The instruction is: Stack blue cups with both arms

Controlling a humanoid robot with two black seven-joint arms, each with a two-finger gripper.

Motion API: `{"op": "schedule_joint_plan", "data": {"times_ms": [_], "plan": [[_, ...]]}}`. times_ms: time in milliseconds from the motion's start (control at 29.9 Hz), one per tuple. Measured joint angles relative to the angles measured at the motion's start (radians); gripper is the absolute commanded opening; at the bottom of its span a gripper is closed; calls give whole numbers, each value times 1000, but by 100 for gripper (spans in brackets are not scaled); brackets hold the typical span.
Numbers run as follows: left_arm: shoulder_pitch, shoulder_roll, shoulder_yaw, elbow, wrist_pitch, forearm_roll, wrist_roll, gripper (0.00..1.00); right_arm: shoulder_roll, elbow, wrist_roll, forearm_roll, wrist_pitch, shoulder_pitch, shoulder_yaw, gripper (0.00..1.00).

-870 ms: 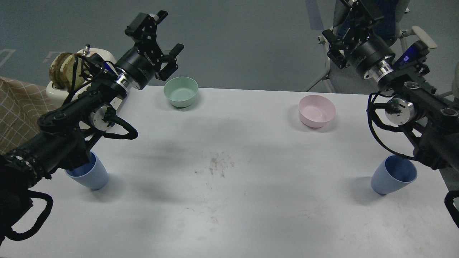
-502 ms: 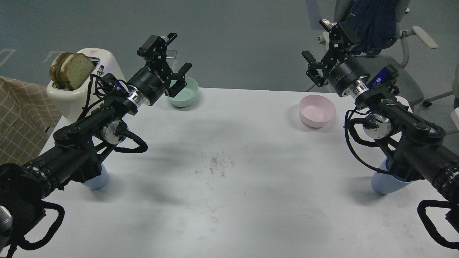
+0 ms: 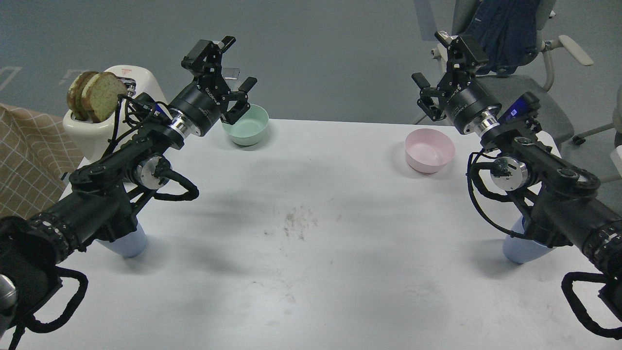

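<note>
At the far left a white toaster (image 3: 90, 131) is holding two slices of bread (image 3: 95, 95) at the table's corner. My left arm is crossing in front of the left blue cup (image 3: 127, 244), so I am seeing only its lower part, standing on the white table (image 3: 311, 272) near the left edge. My left gripper (image 3: 234, 87) is hanging in the air with its fingers spread and empty, just in front of the mint-green bowl (image 3: 247, 127), well apart from that cup.

Further right, the pale pink bowl (image 3: 430, 151) is sitting untouched. My right gripper (image 3: 440, 68) is raised behind it, fingers parted and holding nothing. The right blue cup (image 3: 521, 250) is standing near the right edge, mostly hidden under my right forearm.

I judge that I am only beginning the reach. To do it well, I should be drawing both grippers back and down toward the cups, steering clear of the bowls, and closing on each cup's wall below the rim, gently, since light tapered plastic is likely to tip or slip.
</note>
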Motion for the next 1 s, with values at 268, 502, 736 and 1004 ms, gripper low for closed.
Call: {"op": "schedule_joint_plan", "data": {"times_ms": [268,502,736,1004], "plan": [[0,-6,-7,0,-46,-2,0,98,4,1,0,18,26,2,2,100],[-1,-12,-15,0,-64,-3,0,98,-18,6,0,65,57,3,3,100],[-2,-19,-33,0,-65,-4,0,98,-39,13,0,67,65,-10,2,100],[-2,-29,-46,2,-63,-4,0,98,-33,13,0,66,67,-11,2,100]]}}
